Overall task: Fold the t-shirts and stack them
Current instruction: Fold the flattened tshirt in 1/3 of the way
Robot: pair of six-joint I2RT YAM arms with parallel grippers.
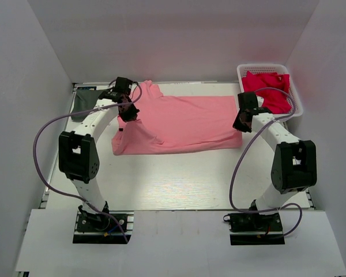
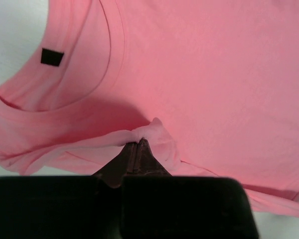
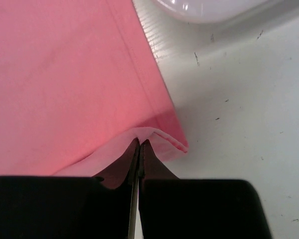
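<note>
By the collar (image 2: 117,47), your left gripper (image 2: 138,145) pinched the pink tee (image 1: 187,121). Your right gripper (image 3: 139,145) clamped its right corner (image 3: 175,141).

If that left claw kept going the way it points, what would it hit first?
The salmon-pink cloth t-shirt: the left gripper pinches a fold of it, and its chest likely lies straight ahead.

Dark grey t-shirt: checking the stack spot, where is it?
In the top view the dark grey t-shirt lies at the table's far left corner, beside the left gripper, left of the salmon-pink t-shirt.
</note>
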